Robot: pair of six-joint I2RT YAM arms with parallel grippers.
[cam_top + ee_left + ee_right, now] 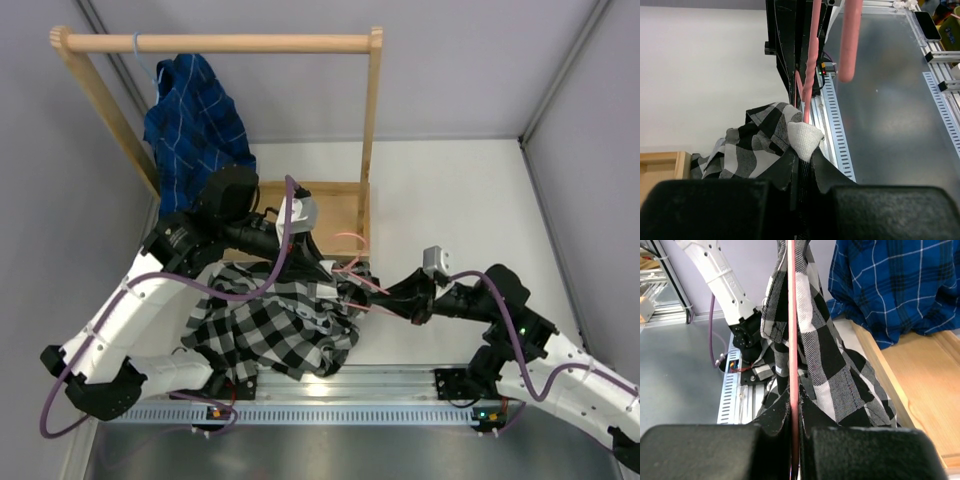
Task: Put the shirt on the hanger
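Note:
The black-and-white check shirt (275, 325) hangs bunched between the two arms above the near table edge. My left gripper (325, 272) is shut on a fold of the shirt (760, 145), its white inner corner between the jaws (804, 139). My right gripper (395, 298) is shut on the thin pink wire hanger (358, 275), whose wire runs straight up between the jaws in the right wrist view (793, 340), with the shirt (832, 370) draped around it. The hanger's pink wires also show in the left wrist view (812, 60).
A wooden clothes rack (220, 43) stands at the back left with a dark blue grid-lined shirt (190, 120) hanging on it, also in the right wrist view (895, 285). Its wooden base (335, 205) lies behind the grippers. A slotted metal rail (330, 410) runs along the near edge.

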